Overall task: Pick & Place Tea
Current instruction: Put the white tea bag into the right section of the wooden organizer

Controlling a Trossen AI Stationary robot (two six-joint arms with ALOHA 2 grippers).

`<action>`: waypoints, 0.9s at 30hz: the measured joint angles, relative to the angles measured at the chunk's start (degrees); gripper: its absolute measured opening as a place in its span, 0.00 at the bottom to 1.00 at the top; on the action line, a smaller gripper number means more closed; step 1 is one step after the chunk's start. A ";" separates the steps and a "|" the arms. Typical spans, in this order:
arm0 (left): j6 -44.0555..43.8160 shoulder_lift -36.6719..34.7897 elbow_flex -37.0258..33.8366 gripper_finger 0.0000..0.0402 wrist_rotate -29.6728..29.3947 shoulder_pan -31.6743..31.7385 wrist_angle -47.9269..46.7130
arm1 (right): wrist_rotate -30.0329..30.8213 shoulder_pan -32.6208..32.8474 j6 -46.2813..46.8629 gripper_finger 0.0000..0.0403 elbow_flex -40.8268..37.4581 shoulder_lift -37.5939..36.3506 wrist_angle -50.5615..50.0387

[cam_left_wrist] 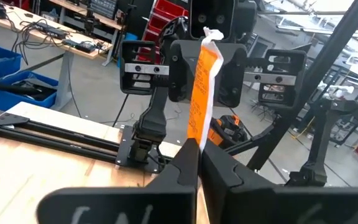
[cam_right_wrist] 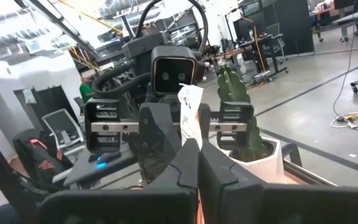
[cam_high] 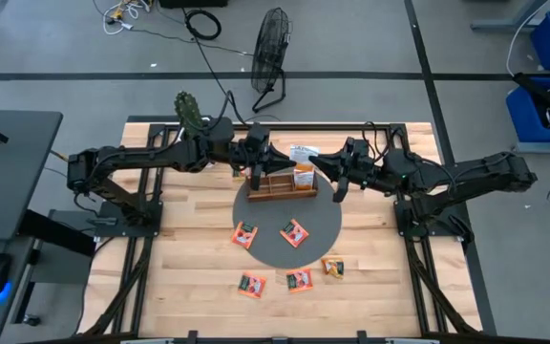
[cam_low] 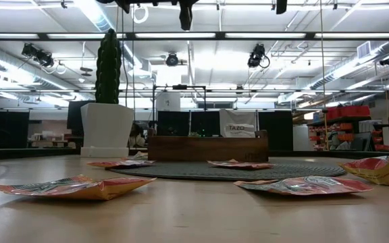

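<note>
Two claws meet tip to tip in the air above the 12 o'clock edge of the round mat [cam_high: 325, 227]. The left claw [cam_left_wrist: 197, 150] has its dark fingers pressed together on the lower end of an upright sachet [cam_left_wrist: 201, 87]. This is a thin, flat paper packet seen edge-on, orange with a white crimped top. Its long axis runs straight up, and the top curls slightly to one side. Facing it, the right claw [cam_right_wrist: 197, 154] is also closed, with a white-topped packet edge rising from between its tips. It looks to be the same packet, pinched from both sides, though I cannot be sure.

Directly below stands one brown wooden tray [cam_high: 280, 184], a long slotted box set crosswise at 12 o'clock on the mat. A few sachets stand in it, their count unclear, and one white one [cam_low: 238, 128] faces the low camera.

Five loose sachets [cam_high: 245, 234] lie flat in front of the tray, all orange-red with slightly puffed, crinkled faces. Two are on the dark grey mat, at about 8 and 6 o'clock from its centre. The other three lie in a row on the pale wood-plank bench [cam_high: 189, 258], past the mat's 6 o'clock edge.

One cactus in a white pot [cam_high: 191, 113] stands at the bench's 11 o'clock corner.
</note>
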 joint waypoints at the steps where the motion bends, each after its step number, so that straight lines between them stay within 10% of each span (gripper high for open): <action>1: -0.02 0.00 0.00 0.01 0.49 0.11 -0.02 | -0.09 0.00 0.01 0.00 0.00 -0.01 -0.11; 13: 4.11 0.02 0.02 0.01 4.48 1.55 -9.41 | -4.38 0.00 8.39 0.21 2.54 -6.93 -20.95; 27: 8.96 0.02 0.02 0.01 0.11 1.51 -20.36 | -14.65 -7.66 2.15 0.30 37.40 6.91 -66.12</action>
